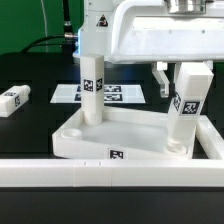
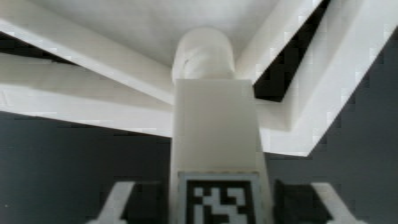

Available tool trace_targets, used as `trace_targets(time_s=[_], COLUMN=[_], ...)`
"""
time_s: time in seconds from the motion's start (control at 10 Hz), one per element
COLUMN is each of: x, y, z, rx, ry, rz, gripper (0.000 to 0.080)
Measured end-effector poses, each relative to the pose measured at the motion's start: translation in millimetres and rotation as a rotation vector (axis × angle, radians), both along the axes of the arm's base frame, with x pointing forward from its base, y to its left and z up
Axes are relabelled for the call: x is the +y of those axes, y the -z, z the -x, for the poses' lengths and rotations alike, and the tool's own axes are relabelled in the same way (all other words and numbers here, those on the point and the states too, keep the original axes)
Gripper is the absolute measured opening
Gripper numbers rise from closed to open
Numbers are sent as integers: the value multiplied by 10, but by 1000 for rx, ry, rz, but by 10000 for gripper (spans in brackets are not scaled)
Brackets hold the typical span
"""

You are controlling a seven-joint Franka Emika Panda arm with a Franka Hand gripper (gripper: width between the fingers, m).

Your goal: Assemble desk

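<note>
The desk tabletop (image 1: 130,128) lies just behind the long white bar (image 1: 60,172). One leg (image 1: 91,85) stands upright in a rear socket. The gripper (image 1: 176,78) clamps a second, slightly tilted leg (image 1: 187,100) at the corner on the exterior view's right; one finger is hidden. A third leg (image 1: 12,98) lies apart on the table, cut off by the frame edge.

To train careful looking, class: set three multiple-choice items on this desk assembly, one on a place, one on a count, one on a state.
1. The loose leg lies: A on the dark table, exterior view's left; B exterior view's right; C dead centre.
2. Legs showing in the exterior view: A one; B three; C five.
3. The held leg is: A lying flat; B upright at the tabletop's corner; C hanging in mid-air.
Key: 1A, it lies apart from the tabletop; 2B, held leg, standing leg, loose leg; 3B, the tool grips it upright.
</note>
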State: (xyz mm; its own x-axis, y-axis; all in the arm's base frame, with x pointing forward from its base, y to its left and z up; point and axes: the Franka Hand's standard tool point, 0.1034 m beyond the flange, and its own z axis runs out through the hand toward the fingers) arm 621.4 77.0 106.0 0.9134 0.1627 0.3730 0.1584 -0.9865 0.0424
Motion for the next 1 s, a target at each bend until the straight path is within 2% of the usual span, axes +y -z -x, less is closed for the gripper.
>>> trace_targets(time_s=[0.5,1.0], x=[154,139], y=[-4,-8], z=[-14,-20], rx=[-3,-2], ry=[2,4], rz=[-17,-16], gripper=[286,286])
